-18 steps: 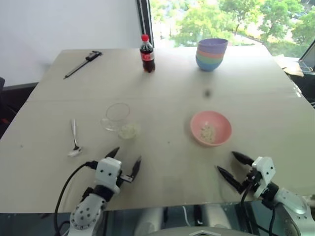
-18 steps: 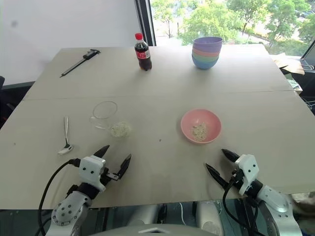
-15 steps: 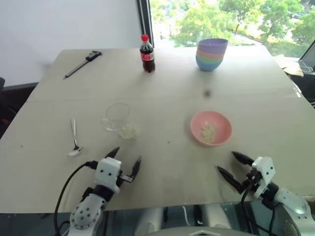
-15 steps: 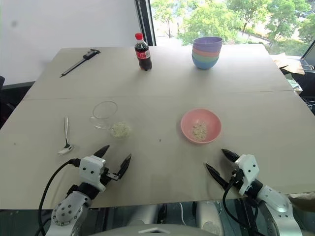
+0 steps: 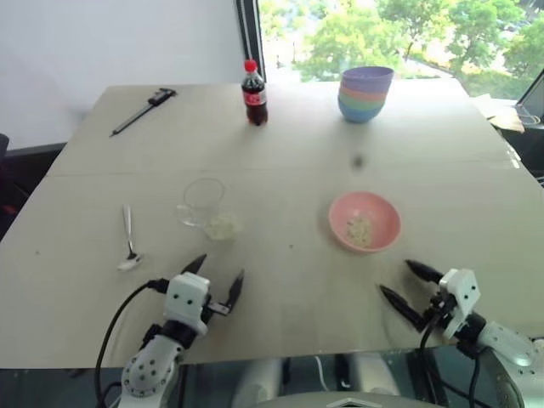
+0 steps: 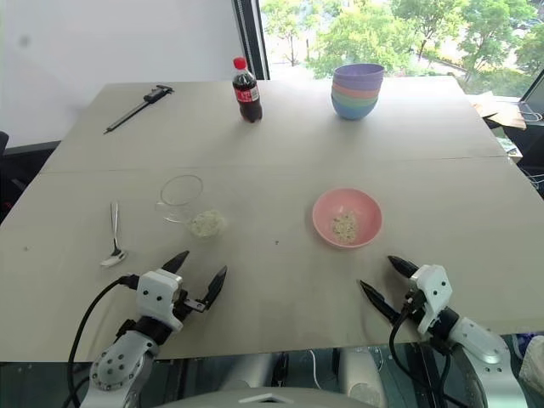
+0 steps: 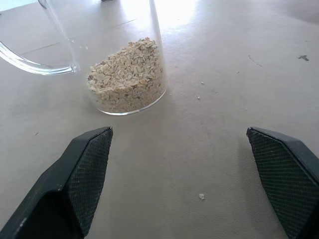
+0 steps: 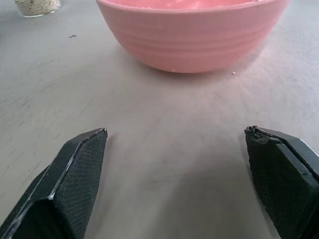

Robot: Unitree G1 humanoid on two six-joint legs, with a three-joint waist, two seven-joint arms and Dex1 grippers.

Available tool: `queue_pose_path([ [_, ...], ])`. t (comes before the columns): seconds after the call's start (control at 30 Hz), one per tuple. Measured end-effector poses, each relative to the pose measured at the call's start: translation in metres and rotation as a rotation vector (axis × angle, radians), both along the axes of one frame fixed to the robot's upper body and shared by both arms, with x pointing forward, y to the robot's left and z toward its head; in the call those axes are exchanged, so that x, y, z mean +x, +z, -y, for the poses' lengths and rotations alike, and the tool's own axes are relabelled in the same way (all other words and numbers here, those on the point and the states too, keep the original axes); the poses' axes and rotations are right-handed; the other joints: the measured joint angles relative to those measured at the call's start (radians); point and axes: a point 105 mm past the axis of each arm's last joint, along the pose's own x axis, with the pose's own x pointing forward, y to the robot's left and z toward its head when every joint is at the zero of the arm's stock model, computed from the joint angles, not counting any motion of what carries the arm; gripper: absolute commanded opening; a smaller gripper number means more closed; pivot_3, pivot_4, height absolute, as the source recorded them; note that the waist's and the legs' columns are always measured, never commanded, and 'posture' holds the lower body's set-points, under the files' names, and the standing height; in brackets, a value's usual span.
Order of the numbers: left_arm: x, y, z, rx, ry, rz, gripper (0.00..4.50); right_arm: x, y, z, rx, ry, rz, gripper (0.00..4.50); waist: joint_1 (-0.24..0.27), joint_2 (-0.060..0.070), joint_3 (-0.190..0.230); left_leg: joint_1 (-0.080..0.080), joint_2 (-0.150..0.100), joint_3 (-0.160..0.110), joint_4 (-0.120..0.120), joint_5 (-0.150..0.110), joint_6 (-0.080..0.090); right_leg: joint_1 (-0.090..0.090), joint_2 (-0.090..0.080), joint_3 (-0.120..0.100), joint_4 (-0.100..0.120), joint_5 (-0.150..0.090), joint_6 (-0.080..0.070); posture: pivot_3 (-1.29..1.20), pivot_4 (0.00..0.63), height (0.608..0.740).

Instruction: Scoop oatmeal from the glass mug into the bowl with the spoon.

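End effectors: left end effector [image 5: 218, 278] spread wide and empty, low over the near edge of the surface [image 5: 280, 153]; right end effector [image 5: 411, 286] likewise spread and empty, near the opposite corner.

Glass mug [image 5: 205, 205]: just ahead of the left end effector, standing upright, with oatmeal [image 7: 127, 75] heaped at its base.

Spoon [image 5: 129, 240]: flat on the surface, to the left of the mug, untouched.

Bowl [image 5: 365, 222]: pink, shallow, ahead of the right end effector, holding a small clump of flakes.

Other stock: cola bottle [image 5: 253, 93], stacked pastel bowls [image 5: 365, 93] and caliper [image 5: 142, 110] at the far edge.

Step in hand, as judged: both arms idle, no scoop begun. Next move calls for the left end effector to reach left and pinch the thin spoon handle.
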Motion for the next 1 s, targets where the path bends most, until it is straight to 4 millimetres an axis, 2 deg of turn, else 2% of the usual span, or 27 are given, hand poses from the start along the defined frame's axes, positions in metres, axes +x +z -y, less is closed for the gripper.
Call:
queue_pose_path([
  [0.47,-0.003,-0.001,-0.003,-0.007,0.037,0.009,4.5,0.006,0.003,-0.002,-0.005,0.04,0.009,4.45,-0.003,0.003,-0.002,0.0,0.0,0.001,0.0,0.0,0.0,0.0,0.0,0.001,0.0,0.0,0.0,0.0,0.15,0.74],
  [0.67,-0.008,-0.001,-0.006,-0.019,0.092,0.009,4.5,0.004,0.003,-0.007,-0.022,0.108,-0.001,4.45,-0.006,0.003,-0.001,0.0,0.001,0.001,-0.001,0.0,0.0,0.0,0.0,0.001,0.0,0.0,0.0,0.0,0.15,0.74],
  [0.83,-0.027,-0.003,-0.011,-0.087,0.21,-0.044,4.5,-0.006,0.005,-0.021,-0.025,0.255,-0.021,4.45,-0.016,0.0,0.002,-0.001,0.001,0.001,-0.002,0.0,0.0,-0.001,-0.001,0.001,-0.001,0.0,0.0,0.0,0.15,0.74],
  [0.93,-0.03,-0.003,-0.018,-0.113,0.246,-0.062,4.5,-0.009,0.018,-0.032,0.001,0.351,-0.017,4.45,-0.016,0.001,0.006,-0.001,0.001,0.0,-0.002,0.0,0.0,-0.001,0.0,0.0,-0.001,0.0,0.0,0.0,0.15,0.74],
  [1.0,-0.029,-0.002,-0.034,-0.14,0.305,-0.071,4.5,-0.01,0.033,-0.039,0.013,0.418,0.0,4.45,-0.018,0.001,0.007,0.0,0.002,-0.001,-0.002,0.0,0.0,-0.001,0.001,-0.001,-0.001,0.0,0.0,0.0,0.15,0.74],
])
